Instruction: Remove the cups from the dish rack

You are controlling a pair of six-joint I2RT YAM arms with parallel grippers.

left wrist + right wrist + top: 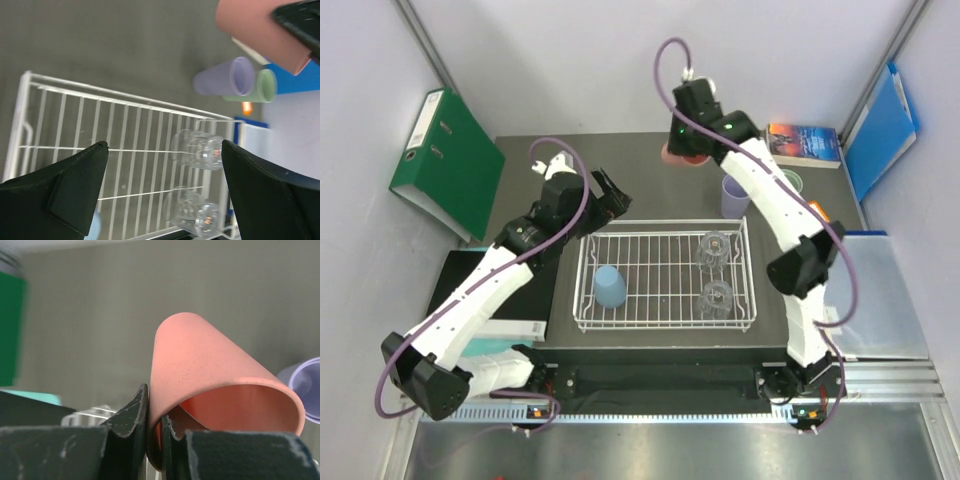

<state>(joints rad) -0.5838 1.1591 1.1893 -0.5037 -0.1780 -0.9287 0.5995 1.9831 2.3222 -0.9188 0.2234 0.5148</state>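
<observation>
Nearest, a white wire-grid dish rack sits on the dark grey table, holding a pale blue plastic cup and two clear faceted glasses. Beyond stand a lilac tumbler and a green tumbler. The left gripper hovers spread wide; farther back, the right gripper pinches a salmon-pink tumbler by its rim.

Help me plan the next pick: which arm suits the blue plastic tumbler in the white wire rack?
Left. The left gripper is open, empty, nearer the blue tumbler at the rack's left end; the right gripper is shut on a salmon-pink plastic cup.
</observation>
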